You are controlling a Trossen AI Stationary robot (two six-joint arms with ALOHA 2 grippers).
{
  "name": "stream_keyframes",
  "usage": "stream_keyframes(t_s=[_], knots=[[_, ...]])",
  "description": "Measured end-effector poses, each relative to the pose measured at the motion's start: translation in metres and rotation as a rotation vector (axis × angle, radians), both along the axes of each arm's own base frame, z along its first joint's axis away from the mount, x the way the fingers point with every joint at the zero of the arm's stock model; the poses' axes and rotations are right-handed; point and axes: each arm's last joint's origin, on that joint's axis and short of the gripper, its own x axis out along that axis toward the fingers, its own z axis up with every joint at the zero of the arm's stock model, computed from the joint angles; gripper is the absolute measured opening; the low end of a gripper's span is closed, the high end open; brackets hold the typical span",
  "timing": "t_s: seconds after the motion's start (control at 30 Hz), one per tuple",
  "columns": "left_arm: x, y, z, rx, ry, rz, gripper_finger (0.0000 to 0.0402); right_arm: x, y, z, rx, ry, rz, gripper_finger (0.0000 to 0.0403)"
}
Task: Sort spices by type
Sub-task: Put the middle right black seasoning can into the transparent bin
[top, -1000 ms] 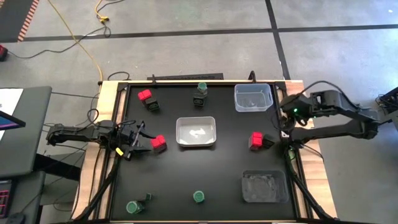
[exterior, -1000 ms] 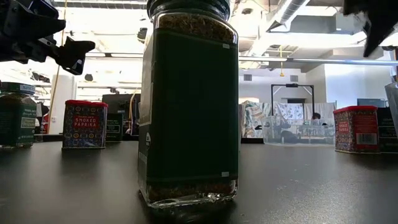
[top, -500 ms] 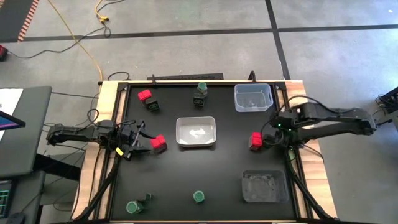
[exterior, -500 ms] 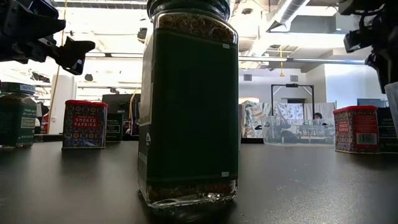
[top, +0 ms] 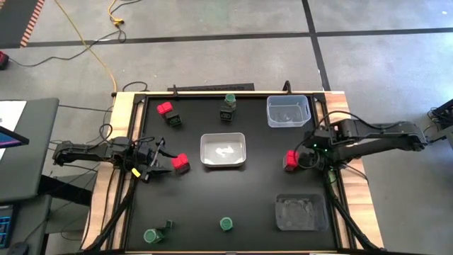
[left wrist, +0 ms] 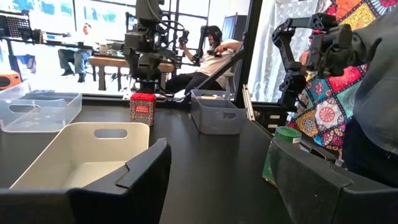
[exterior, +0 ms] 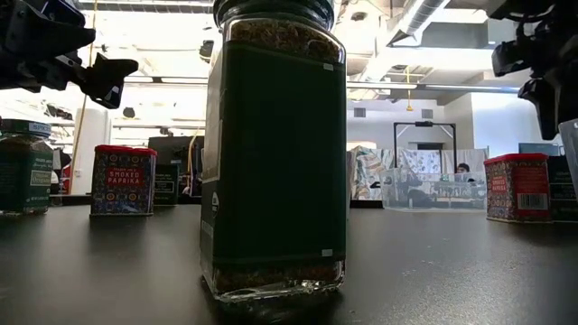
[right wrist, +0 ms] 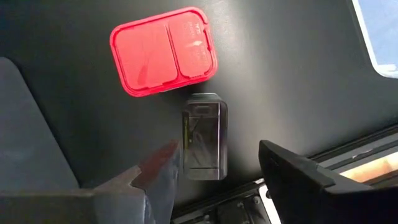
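Observation:
My right gripper (right wrist: pixel 217 152) hangs open, pointing down, over a red-lidded spice box (right wrist: pixel 163 50) and a dark tin (right wrist: pixel 204 135) that stand side by side on the black table near its right edge (top: pixel 291 160). The tin shows between the fingers, apart from them. My left gripper (top: pixel 161 166) stays level and open at the left edge, just short of another red box (top: pixel 180 164). More spices stand around: a red box with a dark tin (top: pixel 168 113), a green-lidded jar at the far edge (top: pixel 228 106), and two green-lidded jars by the near edge (top: pixel 226 224).
A white tray (top: pixel 223 150) sits mid-table, a clear tray (top: pixel 288 111) at the far right, a grey tray (top: pixel 301 212) at the near right. In the low view a tall jar (exterior: pixel 275 153) stands close to the camera. People sit in the room beyond the table.
My right gripper has come down and in from the table's right edge toward the red box and dark tin there, tipping further downward. It now hangs right over them. Its fingers stay apart. No spice has moved.

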Motion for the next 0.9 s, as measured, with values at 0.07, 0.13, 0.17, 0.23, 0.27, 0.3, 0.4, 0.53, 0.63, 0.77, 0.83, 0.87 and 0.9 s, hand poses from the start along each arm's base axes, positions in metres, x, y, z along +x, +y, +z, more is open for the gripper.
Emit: stream_keyframes(t_s=[0.07,0.13,0.17,0.23,0.27,0.3,0.4,0.53,0.63,0.77,0.83,0.87,0.9], knots=[[0.0,0.0,-0.0001,0.0,0.0,0.0,0.0259,0.0002,0.0,0.0,-0.001,0.0,0.006,0.0244],[0.0,0.0,-0.0001,0.0,0.0,0.0,0.0259,0.0,0.0,0.0,-0.002,0.0,0.007,0.0244],[0.0,0.0,0.0,0.0,0.0,0.0,0.0259,0.0001,0.0,0.0,-0.002,0.0,0.007,0.0244],[0.0,0.0,0.0,0.0,0.0,0.0,0.0259,0.0002,0.0,0.0,-0.002,0.0,0.007,0.0244],[0.0,0.0,-0.0001,0.0,0.0,0.0,0.0259,0.0001,0.0,0.0,-0.002,-0.001,0.007,0.0244],[0.0,0.0,0.0,0.0,0.0,0.0,0.0259,0.0001,0.0,0.0,-0.002,0.0,0.007,0.0244],[0.0,0.0,-0.0001,0.0,0.0,0.0,0.0259,0.0003,-0.0001,0.0,-0.002,-0.002,0.007,0.0244],[0.0,0.0,0.0,0.0,0.0,0.0,0.0259,0.0022,-0.0001,0.0005,-0.003,-0.021,0.013,0.0244],[0.0,0.0,0.0,0.0,0.0,0.0,0.0259,0.0023,-0.0001,0.0005,-0.004,-0.022,0.016,0.0244],[0.0,0.0,-0.0001,0.0,0.0,0.0,0.0259,0.0024,-0.0001,0.0005,-0.005,-0.023,0.017,0.0244],[0.0,0.0,0.0,0.0,0.0,0.0,0.0259,0.0027,-0.0001,0.0006,-0.006,-0.026,0.021,0.0244],[0.0,0.0,0.0,0.0,0.0,0.0,0.0259,0.003,-0.0001,-0.0001,-0.006,-0.028,0.022,0.0244],[0.0,0.0,-0.0001,0.0,0.0,0.0,0.0259,0.0029,-0.0001,-0.0026,-0.006,-0.023,0.023,0.0244]])
